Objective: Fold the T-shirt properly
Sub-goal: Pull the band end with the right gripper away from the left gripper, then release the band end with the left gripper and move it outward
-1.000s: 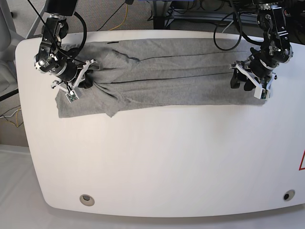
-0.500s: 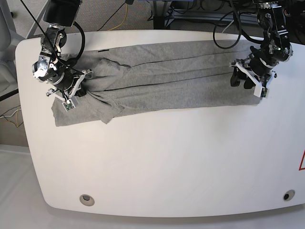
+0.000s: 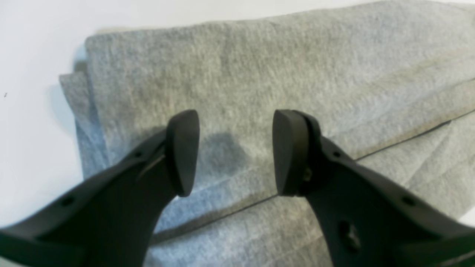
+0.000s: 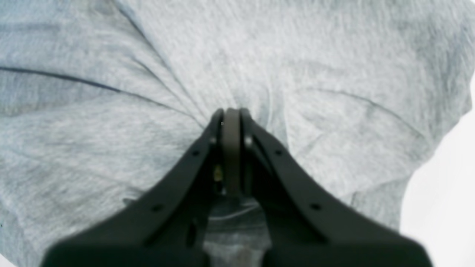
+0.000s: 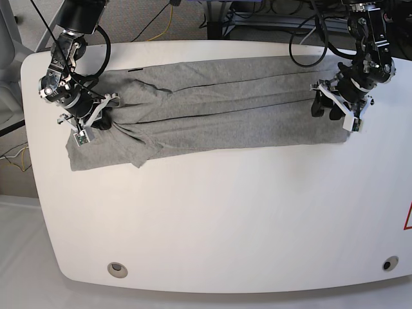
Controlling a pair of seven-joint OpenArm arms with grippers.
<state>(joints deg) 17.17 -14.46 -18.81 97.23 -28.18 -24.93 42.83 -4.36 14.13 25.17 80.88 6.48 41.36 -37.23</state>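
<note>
The heather-grey T-shirt [image 5: 212, 109] lies as a long folded band across the far half of the white table [image 5: 225, 212], plain side up. At its end on the base view's left, my right gripper [image 5: 103, 122] is shut on a pinch of cloth. In the right wrist view wrinkles in the T-shirt [image 4: 334, 92] fan out from the shut right gripper [image 4: 232, 118]. At the opposite end my left gripper [image 5: 326, 109] hovers open. The left wrist view shows this left gripper [image 3: 235, 152] well above the stacked layers of the T-shirt [image 3: 259, 66], holding nothing.
Cables [image 5: 161, 19] and equipment lie on the floor beyond the table's far edge. Two round holes [image 5: 116, 269] [image 5: 389, 264] sit near the front corners. A red marking [image 5: 407, 219] shows at the right border. The bare table surface stretches in front of the shirt.
My right gripper has dragged its end of the T-shirt toward the base view's left, pulling the band straighter. The left gripper has not moved and stays open.
</note>
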